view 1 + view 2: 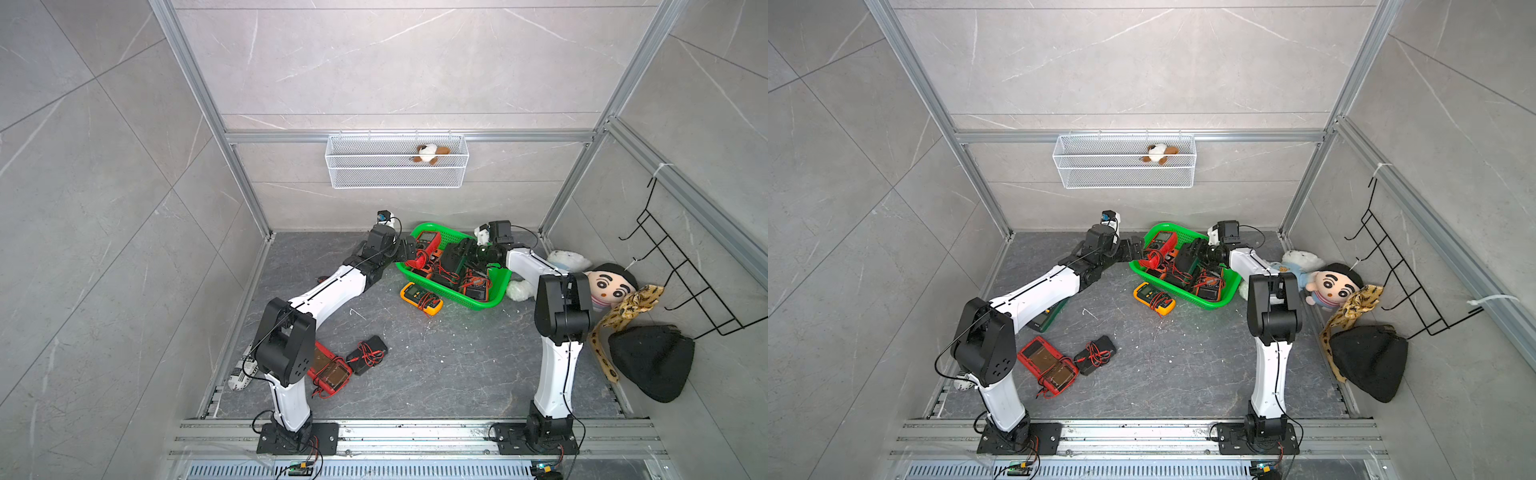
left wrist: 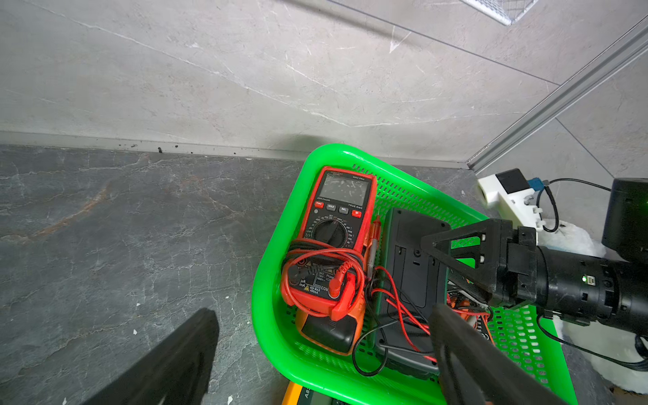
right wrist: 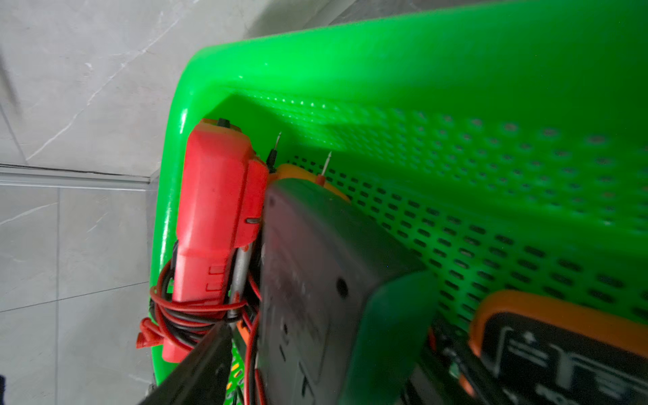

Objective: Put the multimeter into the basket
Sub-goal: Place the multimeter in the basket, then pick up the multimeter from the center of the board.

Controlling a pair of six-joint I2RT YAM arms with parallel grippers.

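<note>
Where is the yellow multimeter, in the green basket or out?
Out: the yellow multimeter lies on the floor, just outside the near wall of the green basket.

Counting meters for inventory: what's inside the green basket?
A red multimeter wrapped in its leads, a dark meter face down beside it, orange meters partly buried. Anything beneath the pile is covered.

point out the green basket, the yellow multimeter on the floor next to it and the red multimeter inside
green basket point(image 2: 268, 287): left wrist view, on its bare rim
yellow multimeter point(image 1: 415, 293): a top view, on its face by the display
red multimeter point(image 2: 331, 232): left wrist view, on its dial
</note>
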